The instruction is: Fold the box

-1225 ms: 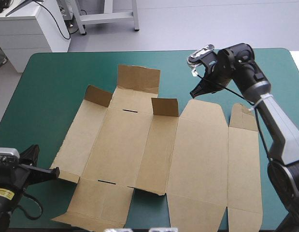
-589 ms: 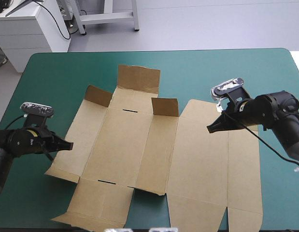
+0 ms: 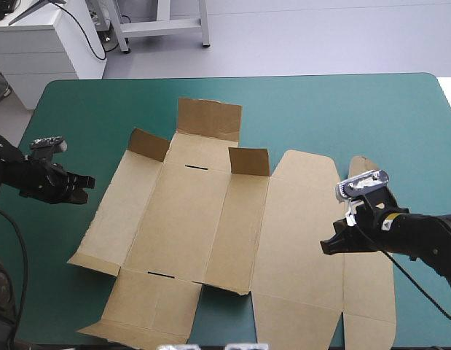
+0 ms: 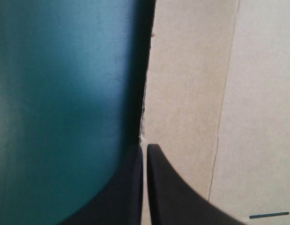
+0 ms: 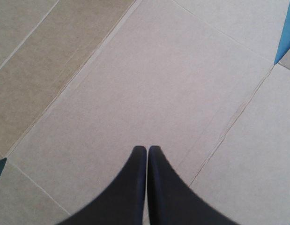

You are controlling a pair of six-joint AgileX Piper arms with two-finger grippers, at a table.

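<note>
The box (image 3: 210,219) lies opened out as one flat sheet of brown board across the middle of the table (image 3: 371,109), with three short flaps (image 3: 209,117) on its far side standing partly up and the rest flat on the teal-green cover (image 3: 65,117). I judge it light and fairly stiff: each panel should swing like a plate about its scored creases, but thin edges and corners will dent or tear if pinched hard. With so little weight, the whole sheet will likely slide on the cover when pushed from one side only. My left jaws are closed to a point, holding nothing, the tip just beside the board's left edge; that free edge is where I would get under and take hold of the outer left panel (image 3: 119,204). My right jaws are closed too and empty, over the wide panel (image 3: 298,219) towards the right end, near the crease to the narrow end strip (image 3: 367,248); whether the tip touches the board I cannot tell. I would use it to pin the sheet while the left side lifts. A far slot (image 3: 197,168) and a near slot (image 3: 160,275) show where tabs should tuck. The cover looks smooth, with bare margin to the left, right and far side of the board; a white cabinet (image 3: 43,44) stands beyond the far left corner, clear of the work
</note>
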